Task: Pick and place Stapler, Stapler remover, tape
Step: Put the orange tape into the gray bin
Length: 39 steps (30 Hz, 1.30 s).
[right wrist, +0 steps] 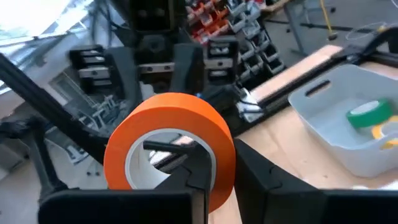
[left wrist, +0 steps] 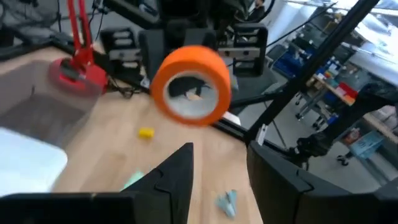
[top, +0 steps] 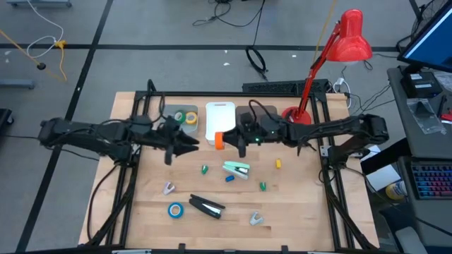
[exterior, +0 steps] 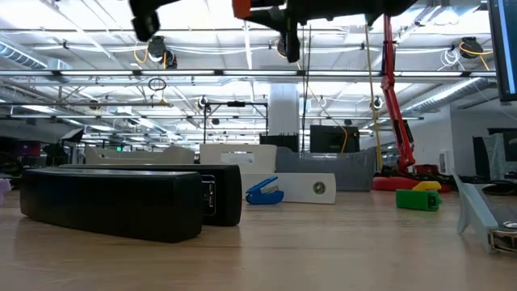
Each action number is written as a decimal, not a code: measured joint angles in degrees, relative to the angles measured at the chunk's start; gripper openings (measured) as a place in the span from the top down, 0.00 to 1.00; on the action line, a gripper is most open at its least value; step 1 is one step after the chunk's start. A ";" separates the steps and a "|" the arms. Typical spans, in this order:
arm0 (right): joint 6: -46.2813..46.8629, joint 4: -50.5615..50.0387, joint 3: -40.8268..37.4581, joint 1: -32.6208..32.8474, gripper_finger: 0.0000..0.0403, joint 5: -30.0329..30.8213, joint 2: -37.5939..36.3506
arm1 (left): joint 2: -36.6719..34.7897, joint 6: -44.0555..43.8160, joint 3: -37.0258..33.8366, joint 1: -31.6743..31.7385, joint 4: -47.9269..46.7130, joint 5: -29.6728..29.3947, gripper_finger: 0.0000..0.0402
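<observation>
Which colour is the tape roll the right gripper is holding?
Orange tape roll, pale core, clamped in the right gripper; clearest in the right wrist view.

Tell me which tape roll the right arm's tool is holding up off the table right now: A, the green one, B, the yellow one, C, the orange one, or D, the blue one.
C: the right tool is clamped on the orange tape roll, raised above the table; the blue roll lies on the wood, and the green roll and yellow roll sit in the grey bin.

Orange tape [exterior: 252, 8] cut by low view's top edge, gray bin [right wrist: 348, 134] cropped
</observation>
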 joint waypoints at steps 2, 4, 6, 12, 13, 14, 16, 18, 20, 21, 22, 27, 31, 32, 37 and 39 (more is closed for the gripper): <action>0.18 0.26 0.00 -0.35 0.92 -0.80 0.66 | 2.81 0.62 0.00 0.06 3.93 0.02 0.63; 0.56 -0.64 0.00 -0.64 0.92 -0.98 0.74 | 4.91 0.12 0.00 0.24 6.63 0.15 0.63; 0.73 -0.62 0.00 -1.08 0.92 -0.98 0.80 | 6.64 -0.36 0.00 0.31 9.54 1.28 0.63; 0.80 -0.01 0.00 -2.64 0.92 -0.91 0.76 | 9.76 -2.37 0.00 1.01 13.14 1.62 0.63; 0.97 0.05 0.00 -2.81 0.92 -0.93 0.76 | 10.33 -2.87 0.00 1.31 13.93 1.54 0.63; 1.16 0.00 0.00 -3.05 0.92 -0.96 0.75 | 10.92 -3.09 0.00 1.53 14.72 1.56 0.63; 1.23 -0.85 0.00 -3.36 0.92 -1.23 0.73 | 11.95 -3.32 0.00 2.08 16.29 1.80 0.63; 1.23 -1.47 0.00 -3.46 0.92 -2.15 0.75 | 13.09 -4.06 0.00 2.50 18.01 1.84 0.63; 1.23 -1.44 0.00 -3.44 0.92 -2.45 0.76 | 13.94 -4.51 0.00 3.04 18.52 2.00 0.63; 1.23 -1.30 0.00 -3.44 0.92 -2.45 0.74 | 14.29 -4.76 0.00 3.33 18.60 1.98 0.63; 1.18 -1.50 0.00 -3.44 0.92 -2.41 0.73 | 14.60 -4.84 0.00 3.47 18.90 1.97 0.63; 1.23 -2.41 0.00 -4.02 0.92 -2.43 0.73 | 16.08 -5.51 0.00 4.03 22.98 3.60 0.63; 1.21 -2.74 0.00 -4.15 0.92 -2.22 0.73 | 17.24 -5.40 0.00 4.09 24.19 3.75 0.63; 1.21 -2.80 0.00 -4.17 0.92 -2.19 0.73 | 17.26 -5.46 0.00 4.13 24.18 3.77 0.63; 1.25 -2.75 0.00 -4.20 0.92 -2.16 0.83 | 18.48 -5.63 -0.09 4.89 24.27 3.91 0.63; 1.25 -2.78 0.00 -4.20 0.92 -2.16 1.29 | 18.63 -6.13 -0.07 5.25 25.10 3.91 0.63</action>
